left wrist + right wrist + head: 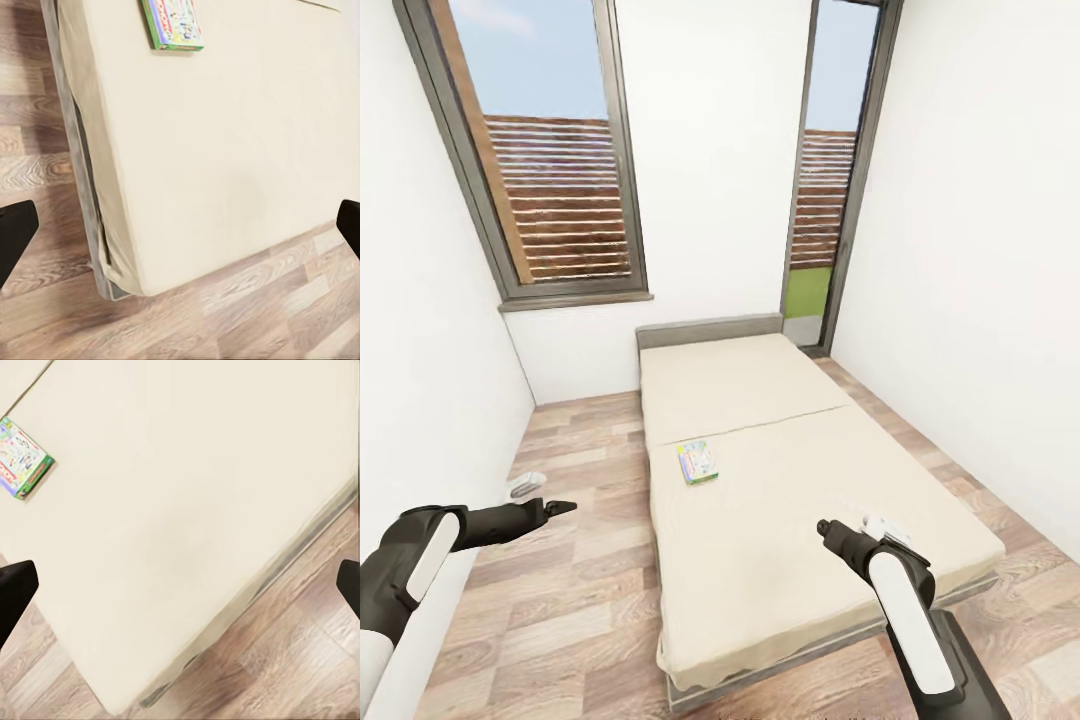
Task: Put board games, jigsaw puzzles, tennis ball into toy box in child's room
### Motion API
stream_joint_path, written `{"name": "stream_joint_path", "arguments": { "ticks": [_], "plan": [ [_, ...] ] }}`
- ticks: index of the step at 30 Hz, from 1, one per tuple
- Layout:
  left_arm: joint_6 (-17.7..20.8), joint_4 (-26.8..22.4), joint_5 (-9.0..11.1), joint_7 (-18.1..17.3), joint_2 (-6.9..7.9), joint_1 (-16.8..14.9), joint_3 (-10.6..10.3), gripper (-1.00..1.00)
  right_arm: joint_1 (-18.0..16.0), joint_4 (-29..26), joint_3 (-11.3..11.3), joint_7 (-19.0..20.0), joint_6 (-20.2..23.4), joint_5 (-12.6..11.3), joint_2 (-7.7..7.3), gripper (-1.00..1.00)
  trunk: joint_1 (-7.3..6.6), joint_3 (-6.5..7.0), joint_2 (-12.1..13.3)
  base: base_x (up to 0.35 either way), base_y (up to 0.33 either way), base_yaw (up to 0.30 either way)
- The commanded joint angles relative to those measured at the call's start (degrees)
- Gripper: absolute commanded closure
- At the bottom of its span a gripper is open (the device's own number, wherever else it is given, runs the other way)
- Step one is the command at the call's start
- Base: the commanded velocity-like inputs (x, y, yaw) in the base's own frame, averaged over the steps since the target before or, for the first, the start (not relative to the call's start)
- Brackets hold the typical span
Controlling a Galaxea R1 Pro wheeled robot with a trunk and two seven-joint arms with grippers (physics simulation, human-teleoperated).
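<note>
The robot stands at the foot of the large low bed with the plain beige sheet and grey frame (800,480), so the step in hand looks like the approach to collect a board game. One flat, green-edged board game box with a cartoon-printed lid (697,462) lies flat on the sheet toward the left side, well apart from both arms. The left gripper (560,508) hovers over the wood-plank floor (570,600) beside the bed; the right gripper (830,530) hangs above the mattress. Both wrist views show the fingertips at opposite frame edges, so the jaws are spread wide and carry nothing. The next move probably calls for rolling closer and reaching an arm down to the box.
</note>
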Motion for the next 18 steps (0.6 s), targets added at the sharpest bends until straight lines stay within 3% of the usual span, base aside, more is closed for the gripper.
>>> {"name": "stream_joint_path", "arguments": {
  "ticks": [1, 9, 18],
  "plan": [
    [0.29, -0.01, -0.06, -0.24, 0.01, -0.04, 0.11, -1.00, -0.08, -0.06, 0.04, -0.58, 0.10, -0.50, 0.01, -1.00, 0.04, -0.19, -0.13, 0.000, 0.196, -0.215],
    [0.27, -0.01, -0.06, -0.27, 0.01, -0.04, 0.11, -1.00, -0.08, -0.02, 0.04, -0.58, 0.10, -0.50, 0.01, -1.00, 0.04, -0.67, -0.13, 0.036, 0.174, -0.215],
    [0.32, -0.01, -0.06, -0.25, -0.05, -0.04, 0.09, -1.00, -0.08, 0.03, 0.09, -0.58, 0.10, -0.50, 0.06, -1.00, 0.04, -1.21, -0.13, 0.158, 0.123, -0.215]
  ]
}}
